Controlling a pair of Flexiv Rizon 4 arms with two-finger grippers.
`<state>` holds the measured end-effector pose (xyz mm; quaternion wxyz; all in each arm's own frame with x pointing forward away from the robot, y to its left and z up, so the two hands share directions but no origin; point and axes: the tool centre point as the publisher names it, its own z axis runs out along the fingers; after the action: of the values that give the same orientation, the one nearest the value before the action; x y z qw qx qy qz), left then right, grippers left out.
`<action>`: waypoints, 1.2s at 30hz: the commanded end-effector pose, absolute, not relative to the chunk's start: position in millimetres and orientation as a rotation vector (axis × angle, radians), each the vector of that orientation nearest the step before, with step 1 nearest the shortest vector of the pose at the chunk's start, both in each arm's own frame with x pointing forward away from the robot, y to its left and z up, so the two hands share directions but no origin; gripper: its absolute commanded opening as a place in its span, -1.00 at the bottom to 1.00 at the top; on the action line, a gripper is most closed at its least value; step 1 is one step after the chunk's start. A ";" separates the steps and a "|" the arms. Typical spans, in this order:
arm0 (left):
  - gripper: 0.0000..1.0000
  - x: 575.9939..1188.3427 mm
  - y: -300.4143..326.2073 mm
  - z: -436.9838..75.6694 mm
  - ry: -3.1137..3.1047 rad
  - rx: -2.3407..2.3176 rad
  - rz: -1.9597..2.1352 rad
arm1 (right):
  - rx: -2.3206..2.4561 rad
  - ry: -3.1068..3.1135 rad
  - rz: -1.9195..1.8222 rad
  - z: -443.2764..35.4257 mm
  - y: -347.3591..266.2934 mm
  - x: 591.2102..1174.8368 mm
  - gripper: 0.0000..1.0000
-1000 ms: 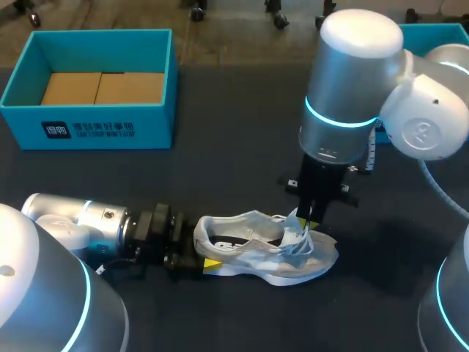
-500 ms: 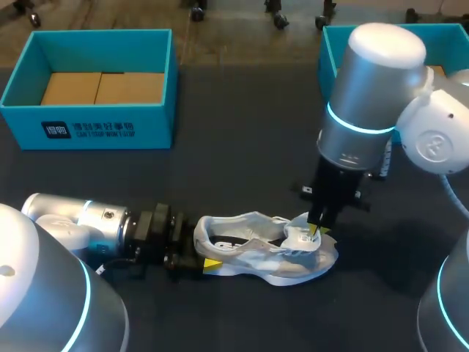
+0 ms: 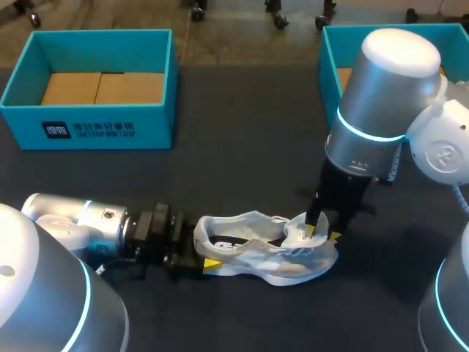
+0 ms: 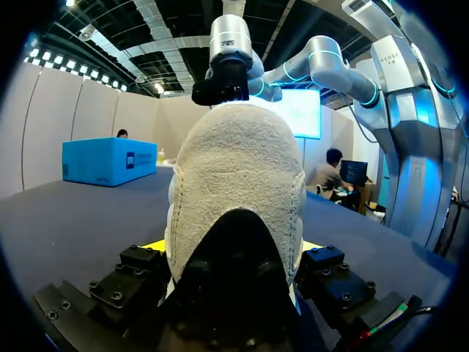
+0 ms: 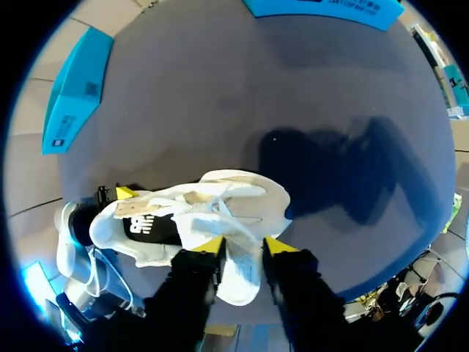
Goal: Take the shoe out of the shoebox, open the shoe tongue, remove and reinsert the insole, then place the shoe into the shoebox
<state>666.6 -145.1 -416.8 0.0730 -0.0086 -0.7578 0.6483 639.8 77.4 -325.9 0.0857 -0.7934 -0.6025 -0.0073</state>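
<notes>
Right tool (image 3: 319,229) was pinched down on the tongue (image 3: 299,235), left tool (image 3: 198,253) clamped round the heel of the shoe (image 3: 253,253), which sat on the tabletop (image 3: 242,161) well clear of the shoebox (image 3: 95,121). Looked like the tongue-opening step; next I'd guess move away from it, now that it's peeled toward the toe to expose the insole.

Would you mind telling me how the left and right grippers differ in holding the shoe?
The left gripper lies horizontal, clamping the shoe at its heel; the right gripper points down from above, pinching the tongue. The left gripper sits at the shoe's back end, the right gripper toward its toe. Both are shut on the shoe.
</notes>
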 end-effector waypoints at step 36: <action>-1.00 667.8 -146.8 -421.4 -2.275 -0.026 1.949 | -1.447 -2.838 0.061 -205.2 206.2 675.4 -1.00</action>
<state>666.5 -145.2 -416.6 0.0731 -0.0087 -0.7577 0.6485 675.6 195.4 -202.4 0.0172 -0.5240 -0.8515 0.0121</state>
